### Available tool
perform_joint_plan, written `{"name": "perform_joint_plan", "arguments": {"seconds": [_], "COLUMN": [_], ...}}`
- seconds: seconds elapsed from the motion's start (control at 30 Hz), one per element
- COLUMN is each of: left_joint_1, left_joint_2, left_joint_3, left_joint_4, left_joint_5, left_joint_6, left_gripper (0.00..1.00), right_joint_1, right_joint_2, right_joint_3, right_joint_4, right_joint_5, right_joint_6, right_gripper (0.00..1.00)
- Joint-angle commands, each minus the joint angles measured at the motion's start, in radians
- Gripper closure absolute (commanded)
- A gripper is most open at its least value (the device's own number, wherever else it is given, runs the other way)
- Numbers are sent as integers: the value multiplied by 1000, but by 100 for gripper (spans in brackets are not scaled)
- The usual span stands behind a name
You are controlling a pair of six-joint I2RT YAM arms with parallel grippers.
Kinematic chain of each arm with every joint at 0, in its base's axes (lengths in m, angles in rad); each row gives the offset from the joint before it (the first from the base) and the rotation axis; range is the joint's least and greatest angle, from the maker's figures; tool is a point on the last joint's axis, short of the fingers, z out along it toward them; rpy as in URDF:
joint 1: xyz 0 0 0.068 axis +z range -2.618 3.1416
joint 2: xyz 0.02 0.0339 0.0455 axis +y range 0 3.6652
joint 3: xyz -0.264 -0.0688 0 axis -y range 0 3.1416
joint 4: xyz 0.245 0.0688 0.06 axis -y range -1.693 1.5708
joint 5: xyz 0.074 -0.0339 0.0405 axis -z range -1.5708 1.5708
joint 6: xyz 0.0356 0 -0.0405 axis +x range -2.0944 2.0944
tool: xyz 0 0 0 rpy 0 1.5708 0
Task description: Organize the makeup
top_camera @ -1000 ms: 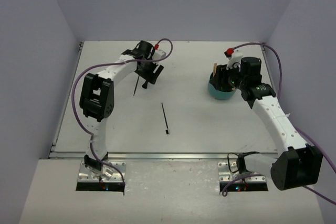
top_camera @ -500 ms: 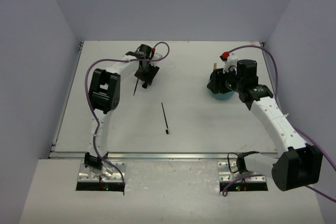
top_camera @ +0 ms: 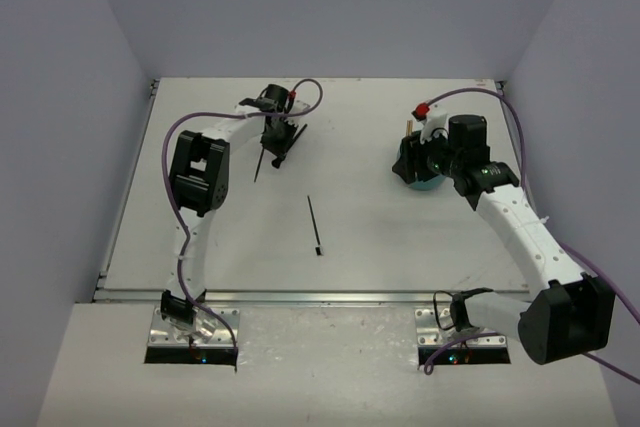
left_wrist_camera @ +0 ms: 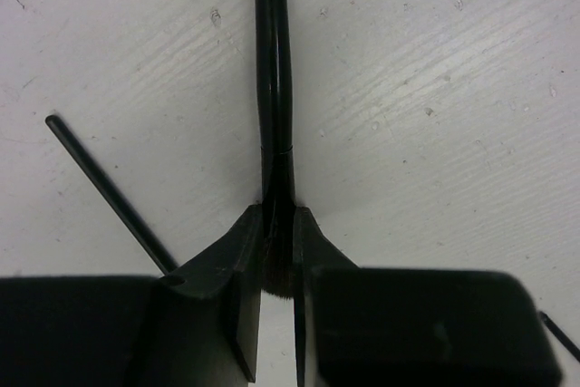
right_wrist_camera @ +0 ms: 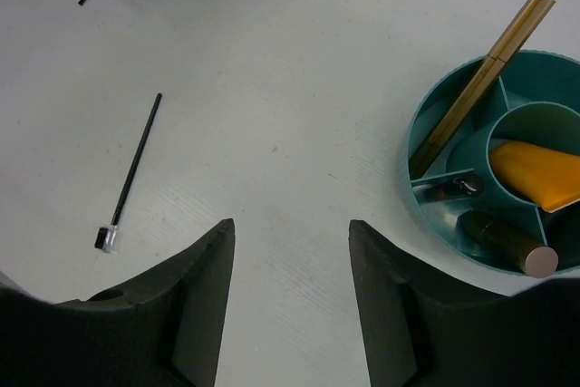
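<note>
In the left wrist view my left gripper [left_wrist_camera: 278,215] is shut on the bristle end of a thin black brush [left_wrist_camera: 274,61] that lies on the table, its handle pointing away. A second thin black stick [left_wrist_camera: 100,186] lies just to its left, seen from above as a short dark line [top_camera: 258,165] beside the left gripper [top_camera: 280,145]. Another black brush [top_camera: 314,222] [right_wrist_camera: 131,169] lies loose mid-table. My right gripper [right_wrist_camera: 290,233] stands open over bare table, just left of the teal container [right_wrist_camera: 419,120]. Its sections hold wooden sticks [right_wrist_camera: 480,79], an orange wedge [right_wrist_camera: 535,174] and a brown-beige tube [right_wrist_camera: 503,244].
The teal container [top_camera: 425,179] stands at the right of the white table, partly hidden under the right wrist [top_camera: 465,137]. Lavender walls close in the table on three sides. Purple cables loop above both arms.
The left gripper's fingers have closed onto the black brush at the back left. The right wrist has shifted slightly left and lower over the teal container.
</note>
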Motion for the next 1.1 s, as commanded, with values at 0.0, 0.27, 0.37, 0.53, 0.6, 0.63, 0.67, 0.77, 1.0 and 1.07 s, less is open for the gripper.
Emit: {"name": "perform_joint_plan", "arguments": {"seconds": [0.0,0.27,0.37,0.53,0.6,0.63,0.67,0.77,1.0,1.07], "left_joint_1": [-4,-7,-22,-51,-63,-68,-74,-87,-114,-122], "left_joint_2": [25,-64,-193,-276,-287,-297,-309,-325,-330,-333], "left_joint_3": [71,345,265,190,194,196,197,194,182,182], "left_joint_4": [-59,-281,-273,-280,-284,-281,-277,-279,-291,-292], "left_joint_5": [76,328,403,518,535,535,534,542,542,551], "left_joint_6": [-19,75,121,125,108,105,105,113,133,149], "left_gripper": [100,100,100,100,100,100,100,100,100,100], "right_joint_1": [9,46,114,240,287,300,315,367,447,451], "right_joint_2": [-44,-242,-234,-116,-58,-27,-3,49,174,203], "right_joint_3": [14,-213,-223,-193,-161,-138,-120,-108,-91,-78], "right_joint_4": [21,411,503,565,566,556,551,598,706,706], "right_joint_5": [-76,-240,-197,-105,-104,-110,-112,-92,-33,-20], "right_joint_6": [-224,-923,-1171,-1407,-1446,-1455,-1464,-1525,-1650,-1674], "right_gripper": [45,41,39,39,47,49,50,45,43,43]}}
